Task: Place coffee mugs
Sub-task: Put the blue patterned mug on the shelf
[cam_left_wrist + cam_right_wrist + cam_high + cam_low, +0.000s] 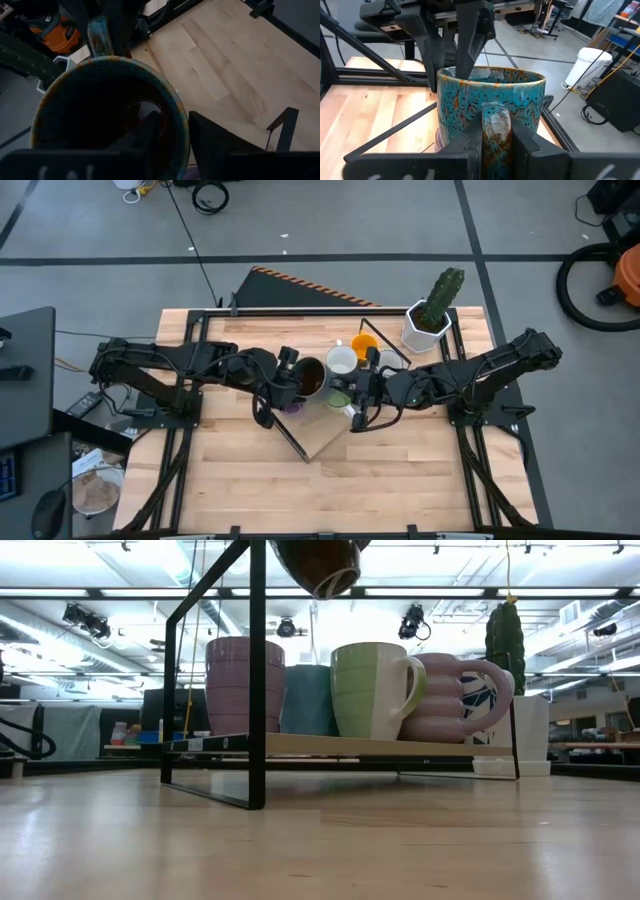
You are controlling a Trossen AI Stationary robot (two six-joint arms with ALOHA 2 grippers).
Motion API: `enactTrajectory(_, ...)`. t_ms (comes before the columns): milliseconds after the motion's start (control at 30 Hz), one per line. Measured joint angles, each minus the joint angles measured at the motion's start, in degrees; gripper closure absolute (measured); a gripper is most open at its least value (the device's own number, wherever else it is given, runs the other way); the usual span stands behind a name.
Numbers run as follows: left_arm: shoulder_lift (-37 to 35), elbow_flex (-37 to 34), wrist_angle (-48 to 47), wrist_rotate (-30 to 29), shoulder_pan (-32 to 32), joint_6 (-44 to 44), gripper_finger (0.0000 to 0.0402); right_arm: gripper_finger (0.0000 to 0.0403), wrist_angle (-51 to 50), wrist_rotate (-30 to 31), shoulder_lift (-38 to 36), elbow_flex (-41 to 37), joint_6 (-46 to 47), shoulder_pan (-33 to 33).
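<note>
The dark brown mug (310,377), glazed speckled teal outside (490,95), hangs above the black-framed rack (258,690); its base shows in the low view (322,568). My left gripper (293,377) is opening at its rim and my right gripper (346,386) is shut on its handle. On the rack's wooden shelf stand a purple mug (243,685), a blue mug (305,700), a green mug (375,690) and a ribbed purple mug (450,695). A white mug (341,361), an orange mug (365,345) and another white one (387,360) sit farther back. My left gripper is letting go of the mug's rim (182,125) on the side away from the handle, one finger inside (150,130) and one outside (215,140). The fingers come from above, slanting from the table's left. The mug is lifted clear and tilted. My right gripper has the mug's handle (495,117) between its two fingers (470,145), which stand on either side of the handle's loop. It comes about level from the table's right. The mug hangs clear above the rack.
A white pot with a green cactus (432,315) stands at the far right beside the rack. The rack's black bars (290,435) surround the mugs. Bare wooden table (400,480) lies toward the near edge.
</note>
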Motion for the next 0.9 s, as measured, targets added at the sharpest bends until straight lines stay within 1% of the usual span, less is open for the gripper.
enactTrajectory(200, 0.09, 0.01, 0.76, -0.40, -1.31, -1.61, 0.0240, 0.0348, -1.01, 0.14, 0.02, 0.00, 1.62, 0.71)
enactTrajectory(367, 0.09, 0.02, 0.38, -0.49, -1.32, -2.99, 0.0215, 0.0348, -0.39, 0.39, 0.04, -0.96, 1.79, 0.73)
enactTrajectory(500, 0.09, 0.07, 0.33, 1.87, -1.32, -3.14, 0.0214, 0.0348, 0.15, 0.34, 0.04, -2.47, 2.74, 0.78)
enactTrajectory(633, -0.53, 0.15, -0.40, 2.14, -1.28, -3.54, 0.0218, 0.0348, 1.10, 0.36, 0.17, -3.89, 2.58, 1.04)
enactTrajectory(733, -0.78, 0.13, -0.52, 3.59, -1.28, -4.06, 0.0220, 0.0348, 1.93, 0.60, 0.13, -4.26, 3.43, 1.21)
enactTrajectory(900, -3.50, 0.16, -0.56, 4.88, -1.70, -5.79, 0.0221, 0.0348, 2.08, 2.58, 0.13, -4.46, 4.19, 3.22)
